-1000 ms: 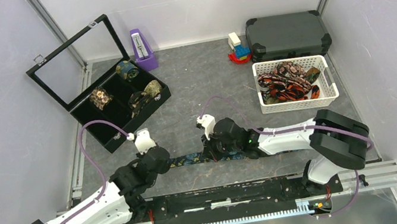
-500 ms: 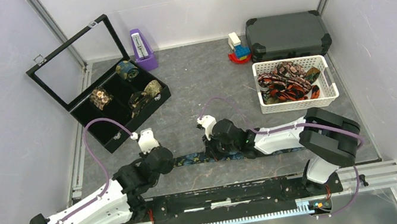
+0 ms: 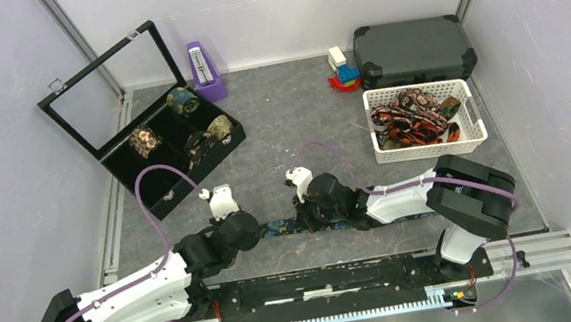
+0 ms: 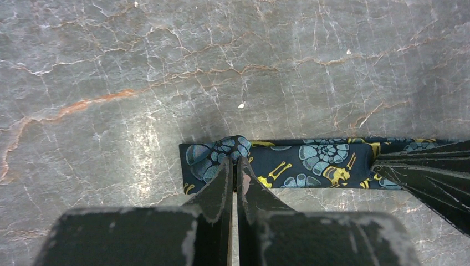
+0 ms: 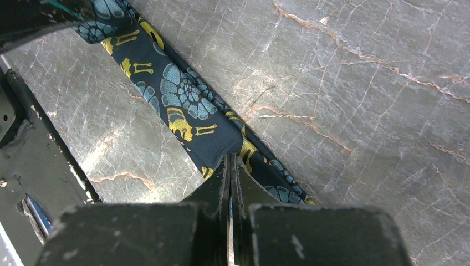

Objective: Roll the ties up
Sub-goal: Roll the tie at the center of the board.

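A dark navy tie (image 3: 280, 228) with blue-gold paisley lies flat along the near part of the table, running rightward under my right arm. My left gripper (image 3: 248, 229) is shut on the tie's left end (image 4: 213, 155), which puckers at the fingertips (image 4: 224, 169). My right gripper (image 3: 308, 214) is shut on the same tie a short way to the right, where the fabric (image 5: 183, 100) rises into a small pinched ridge at the tips. The right gripper's dark fingers (image 4: 427, 174) show at the right edge of the left wrist view.
A black display box (image 3: 215, 150) at the back left holds several rolled ties (image 3: 144, 139). A white basket (image 3: 472, 134) at the right holds loose red-orange and brown ties (image 3: 410, 120). Behind it stand a grey case (image 3: 413, 50) and toy blocks (image 3: 342, 70); a purple object (image 3: 205, 72) stands by the display box.
My left arm has slid to the right with the tie's left end, shortening the stretch of tie between the grippers. The right gripper has shifted only slightly.
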